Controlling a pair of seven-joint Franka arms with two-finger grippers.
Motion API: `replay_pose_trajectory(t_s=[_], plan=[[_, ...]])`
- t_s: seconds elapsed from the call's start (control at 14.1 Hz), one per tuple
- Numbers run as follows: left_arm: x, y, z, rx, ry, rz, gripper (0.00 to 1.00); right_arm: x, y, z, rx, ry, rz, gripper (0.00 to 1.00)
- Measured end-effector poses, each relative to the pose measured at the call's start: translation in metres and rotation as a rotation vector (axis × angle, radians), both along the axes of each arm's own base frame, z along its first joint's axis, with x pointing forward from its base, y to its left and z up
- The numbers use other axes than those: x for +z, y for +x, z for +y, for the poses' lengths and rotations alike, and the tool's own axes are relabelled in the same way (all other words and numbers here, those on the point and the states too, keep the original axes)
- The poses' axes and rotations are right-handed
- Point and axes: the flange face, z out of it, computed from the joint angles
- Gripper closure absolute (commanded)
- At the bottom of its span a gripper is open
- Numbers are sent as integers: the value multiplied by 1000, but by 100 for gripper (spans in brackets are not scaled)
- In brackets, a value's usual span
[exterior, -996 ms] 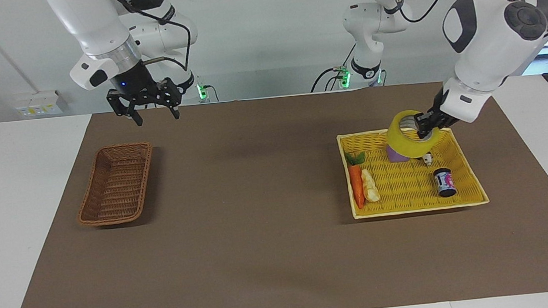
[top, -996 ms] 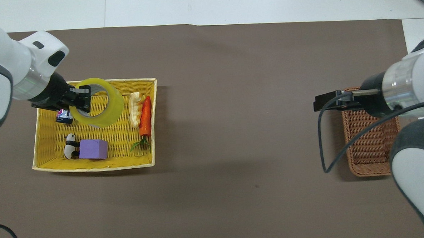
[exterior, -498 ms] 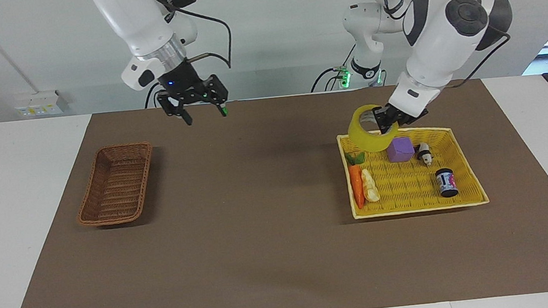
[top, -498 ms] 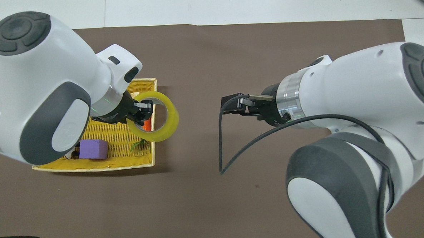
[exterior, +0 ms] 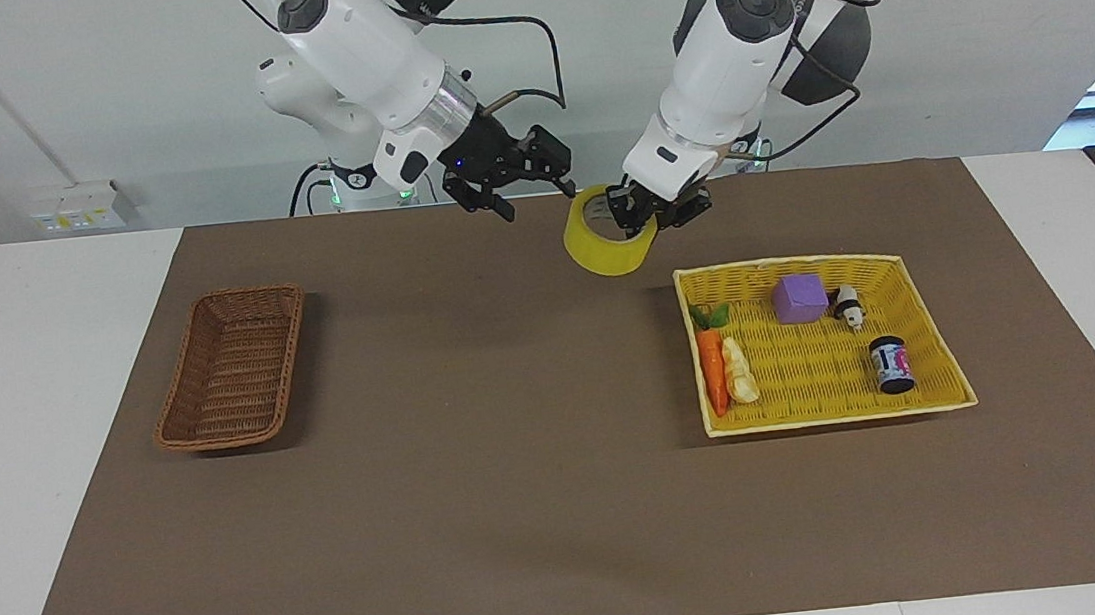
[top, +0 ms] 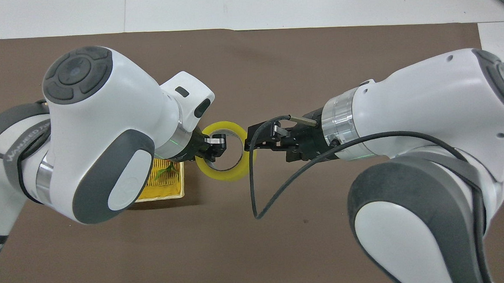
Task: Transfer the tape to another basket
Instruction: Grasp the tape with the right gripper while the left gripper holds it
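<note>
The left gripper (exterior: 647,210) grips the wide roll of translucent yellow packing tape (exterior: 602,242) by its wall, up in the air over the bare brown mat between the flat bright-yellow woven tray (exterior: 927,391) and the narrow dark-brown wicker basket (exterior: 230,368). The right gripper (exterior: 524,189) hangs just beside the roll, fingers spread. A handover looks likely; if the left lets go before the right has closed, the roll probably drops and rolls off. From overhead the right fingertips seem to overlap the roll's rim; the facing view shows a gap between them.
</note>
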Motion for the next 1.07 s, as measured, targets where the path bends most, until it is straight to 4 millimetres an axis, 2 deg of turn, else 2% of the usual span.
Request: replay_pose_trajectory(t_s=[0.14, 0.5, 0.71, 0.92, 1.0, 1.07], plan=[[1, -5, -8, 6, -57, 34, 100, -4, -2, -1, 17, 23, 14, 0], [7, -15, -22, 5, -135, 77, 100, -30, -1, -12, 53, 41, 34, 0], [12, -15, -21, 28, -192, 107, 100, -37, -4, -16, 55, 37, 44, 0], [15, -12, -17, 48, -230, 125, 100, -34, -5, -17, 49, 53, 42, 74], [16, -13, -18, 49, -237, 128, 100, -32, -6, -17, 48, 59, 40, 94], [17, -13, -18, 49, -240, 129, 100, -30, -6, -16, 48, 62, 38, 100]])
